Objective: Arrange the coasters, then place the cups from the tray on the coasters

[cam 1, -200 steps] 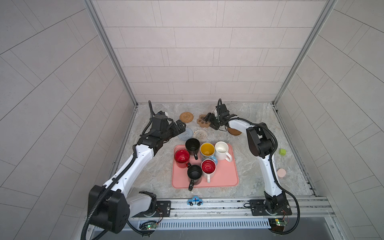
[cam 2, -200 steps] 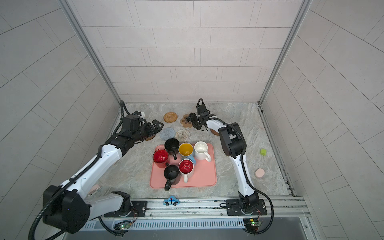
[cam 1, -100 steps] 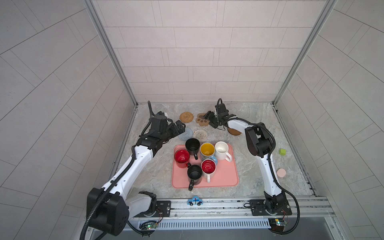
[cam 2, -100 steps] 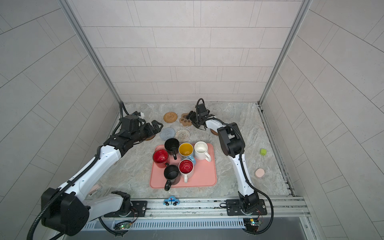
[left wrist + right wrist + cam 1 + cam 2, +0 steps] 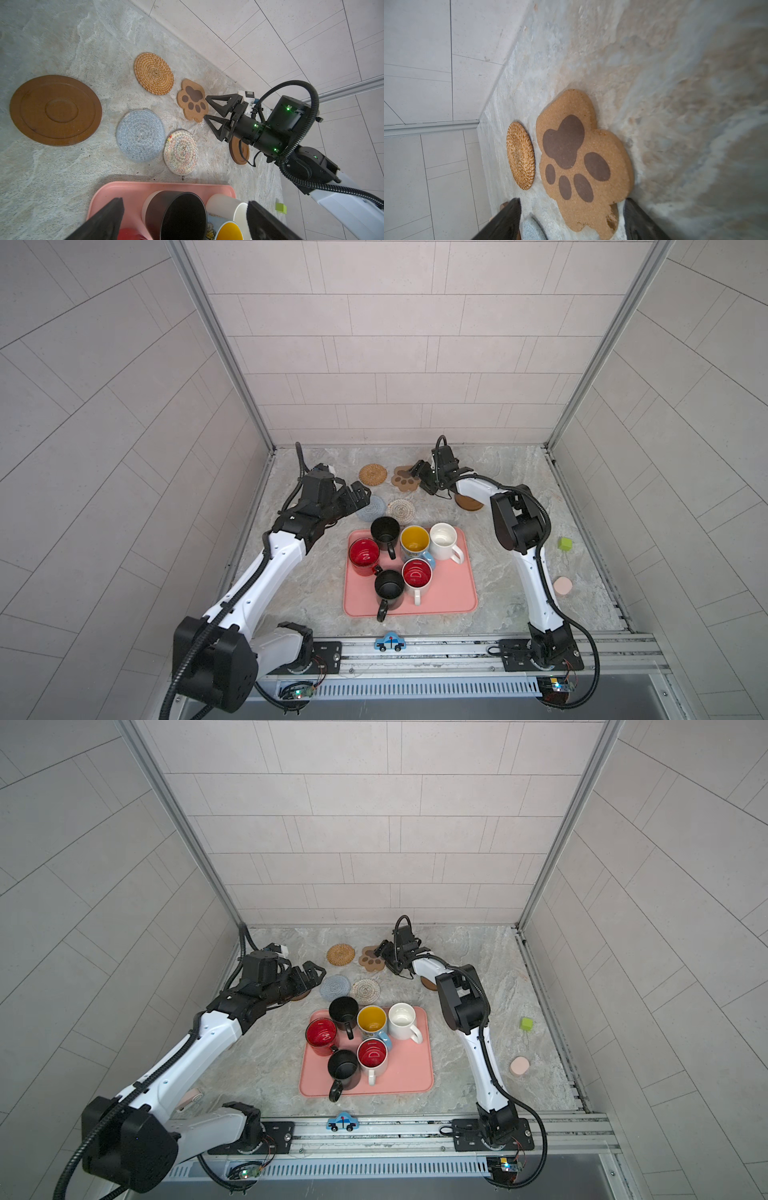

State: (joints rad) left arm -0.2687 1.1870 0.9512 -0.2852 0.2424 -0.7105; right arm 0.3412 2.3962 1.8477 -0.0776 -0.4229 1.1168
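Several cups stand on the pink tray [image 5: 453, 593], among them a black cup [image 5: 384, 529] at its far edge. Behind the tray lie the coasters: rattan [image 5: 372, 475], paw-shaped [image 5: 405, 477], grey-blue crochet [image 5: 371, 508], cream crochet [image 5: 401, 509]. One dark wooden round [image 5: 468, 502] lies partly under the right arm, another [image 5: 55, 110] under the left arm. My right gripper [image 5: 422, 477] is open, low at the table, its fingers either side of the paw coaster's [image 5: 581, 158] near edge. My left gripper [image 5: 359, 495] hangs open above the grey-blue coaster, holding nothing.
A green cube [image 5: 565, 544] and a pink puck [image 5: 562, 585] lie by the right wall. A blue toy car [image 5: 390, 642] sits on the front rail. Tiled walls close in the back and both sides.
The right gripper has edged slightly right, away from the paw coaster. The left arm and the cups have not moved.
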